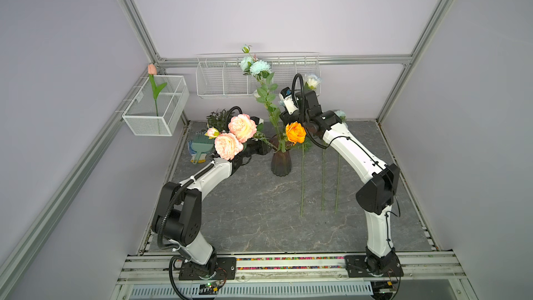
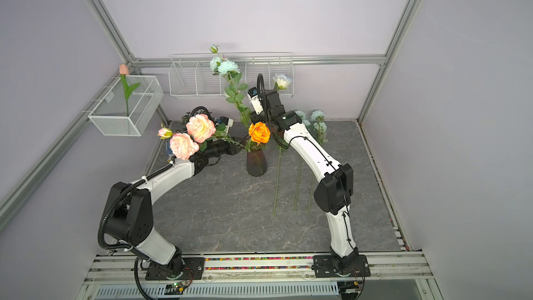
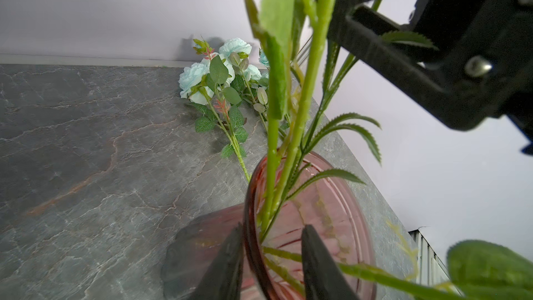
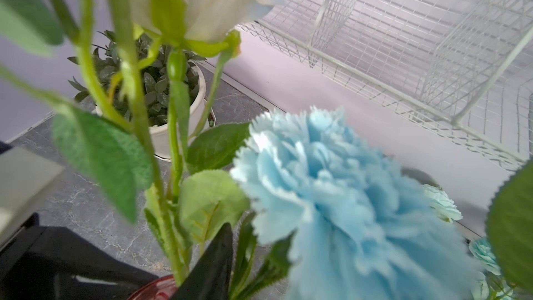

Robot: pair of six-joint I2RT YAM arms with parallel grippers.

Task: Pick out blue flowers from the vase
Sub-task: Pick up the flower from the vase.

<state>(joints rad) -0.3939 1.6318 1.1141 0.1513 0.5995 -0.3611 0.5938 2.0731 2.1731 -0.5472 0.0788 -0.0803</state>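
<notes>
Jaws of the left gripper (image 3: 273, 227) are clamping the vase (image 1: 281, 163) rim; blue flowers (image 1: 256, 67) are standing in it, reaching toward twelve o'clock; right gripper (image 1: 282, 118) is hovering at their stem, jaws' width I can't tell.

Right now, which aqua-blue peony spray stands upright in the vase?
The tall spray whose blooms rise before the back wire rack; its stem comes from the vase. The other sprays lie flat on the table.
</notes>
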